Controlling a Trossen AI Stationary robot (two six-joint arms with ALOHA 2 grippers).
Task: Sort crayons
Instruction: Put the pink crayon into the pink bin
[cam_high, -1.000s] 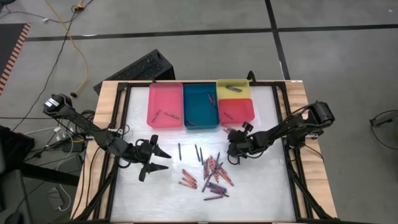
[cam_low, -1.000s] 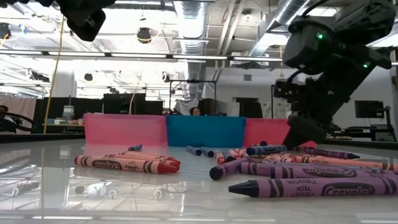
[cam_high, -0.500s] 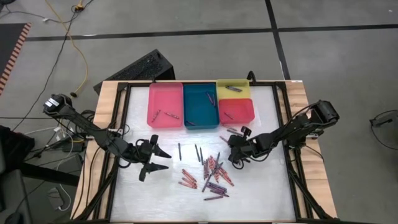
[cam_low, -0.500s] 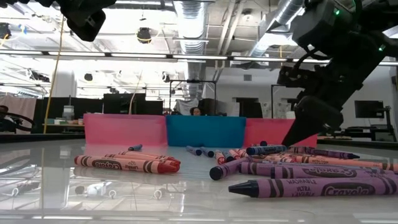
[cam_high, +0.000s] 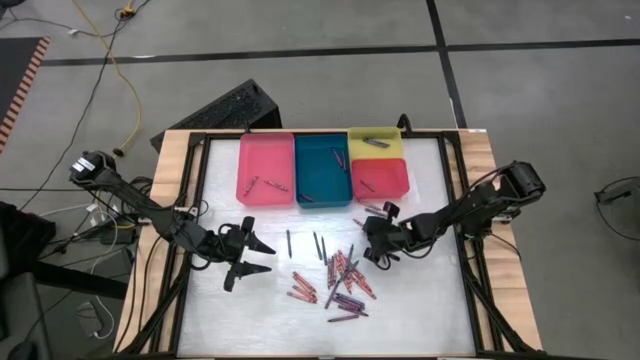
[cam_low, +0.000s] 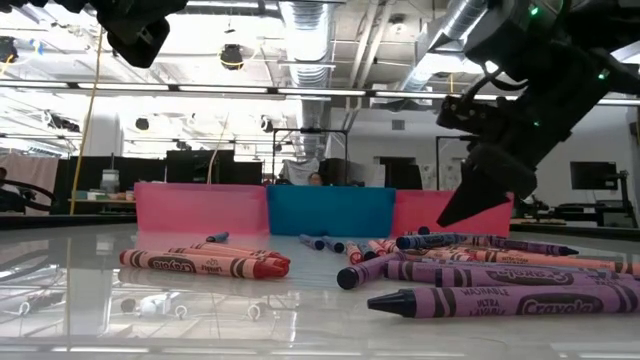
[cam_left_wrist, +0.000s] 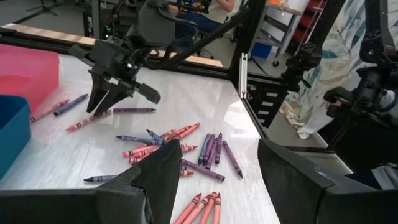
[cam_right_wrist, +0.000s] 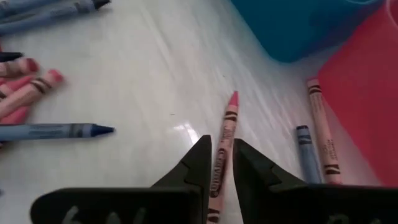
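Observation:
Several crayons (cam_high: 340, 280) in red, pink, purple and blue lie loose on the white table at its middle, and a few more lie inside the trays. My right gripper (cam_high: 368, 250) slants down just right of that pile, part open over one pink-red crayon (cam_right_wrist: 227, 124). Two more crayons (cam_right_wrist: 311, 149) lie on the table beside the red tray (cam_high: 380, 178). My left gripper (cam_high: 250, 258) hangs open over the table's left part, and nothing is between its fingers (cam_left_wrist: 161, 180). My right gripper has its two fingers over the pink-red crayon's wrapped shaft (cam_right_wrist: 217, 171). They slant down from the table's right side and run along the crayon. The pointed end (cam_right_wrist: 233, 96) sticks out ahead, toward the trays.
Pink (cam_high: 265, 170), teal (cam_high: 322, 170), yellow (cam_high: 375, 142) and red trays stand at the table's far edge. A black frame (cam_high: 200, 200) borders the table. Bare tabletop lies between the left gripper and the pile. A patterned curtain (cam_left_wrist: 336, 56) shows beyond the table.
My right gripper has risen a little above the table and shifted slightly toward the table's left, tipping to a shallower slant. The gap between its fingers looks the same.

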